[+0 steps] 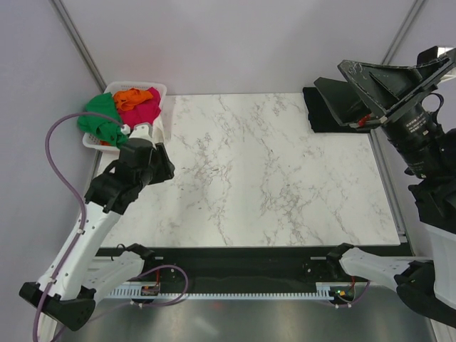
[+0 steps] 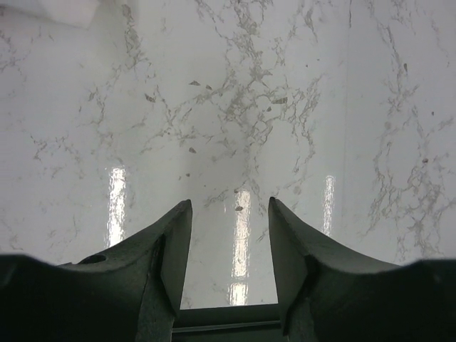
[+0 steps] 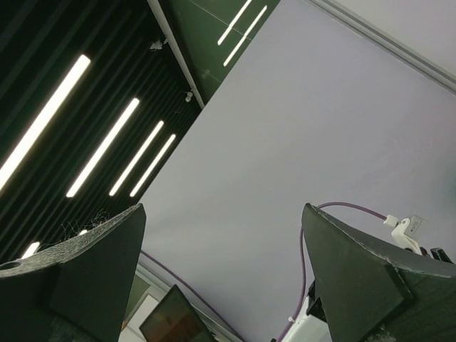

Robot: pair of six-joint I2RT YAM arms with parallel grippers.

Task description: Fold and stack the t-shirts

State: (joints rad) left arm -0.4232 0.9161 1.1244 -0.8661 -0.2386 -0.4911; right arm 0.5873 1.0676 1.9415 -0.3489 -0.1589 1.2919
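Green point(image 1: 98, 117), orange point(image 1: 135, 95) and pink-red point(image 1: 142, 110) t-shirts lie bunched in a white basket point(image 1: 161, 90) at the table's far left corner. A black t-shirt point(image 1: 320, 120) lies folded at the far right edge, partly hidden behind my raised right gripper point(image 1: 329, 75). That gripper point(image 3: 222, 206) points up at the ceiling, open wide and empty. My left gripper point(image 1: 162, 169) hovers over bare marble just in front of the basket. In the left wrist view it point(image 2: 229, 203) is open, with only tabletop between the fingers.
The marble table point(image 1: 271, 178) stretches between the basket and the black shirt. A white corner, likely the basket point(image 2: 50, 11), shows at the top left of the left wrist view. Grey walls close in the back and sides. A purple cable point(image 1: 57, 164) loops beside the left arm.
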